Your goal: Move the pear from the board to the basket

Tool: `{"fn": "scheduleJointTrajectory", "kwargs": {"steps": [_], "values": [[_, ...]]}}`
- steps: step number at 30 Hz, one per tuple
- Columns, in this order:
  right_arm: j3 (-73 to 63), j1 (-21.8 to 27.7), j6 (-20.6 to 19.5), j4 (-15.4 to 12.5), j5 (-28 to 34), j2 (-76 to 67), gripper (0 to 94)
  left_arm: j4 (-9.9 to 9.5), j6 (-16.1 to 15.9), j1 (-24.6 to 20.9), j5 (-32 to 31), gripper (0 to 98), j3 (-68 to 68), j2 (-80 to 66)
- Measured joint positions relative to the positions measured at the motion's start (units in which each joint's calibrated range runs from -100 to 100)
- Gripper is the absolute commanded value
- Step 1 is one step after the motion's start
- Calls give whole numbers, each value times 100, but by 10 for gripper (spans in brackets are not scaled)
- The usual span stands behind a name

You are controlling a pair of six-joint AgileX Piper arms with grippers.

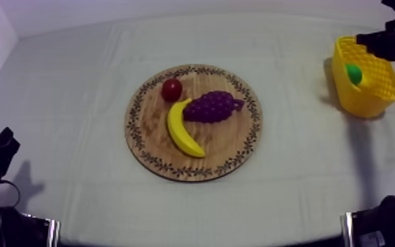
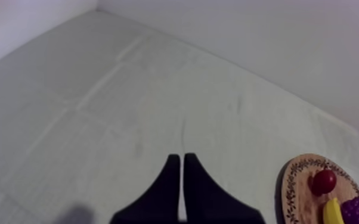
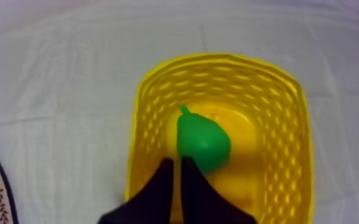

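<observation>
The green pear [image 3: 203, 140] lies on the floor of the yellow basket [image 3: 217, 58], its stem pointing away from my fingers. My right gripper [image 3: 176, 161] hangs over the basket, fingers together and holding nothing. From above, the pear [image 1: 353, 73] sits in the basket [image 1: 371, 98] at the far right, with the right gripper [image 1: 365, 41] over its back rim. My left gripper [image 2: 179, 158] is shut on nothing and rests low at the left [image 1: 0, 150], far from the wooden board [image 1: 147, 125].
On the board lie a small red fruit [image 1: 171, 89], a banana [image 1: 182, 129] and a bunch of grapes [image 1: 212, 106]. The left wrist view has the board [image 2: 298, 187] with the red fruit [image 2: 324, 181] beyond bare cloth. Cloth separates board and basket.
</observation>
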Motion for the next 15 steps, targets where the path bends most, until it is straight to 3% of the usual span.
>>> {"fn": "scheduleJointTrajectory", "kwargs": {"steps": [10, 15], "values": [[1822, 188, 745, -842, -187, -2728, 3, 0, 0, 0, 0, 1, 0, 0], [2770, 170, 963, -689, -2, -4135, 2, 0, 0, 0, 0, 1, 0, 0]]}}
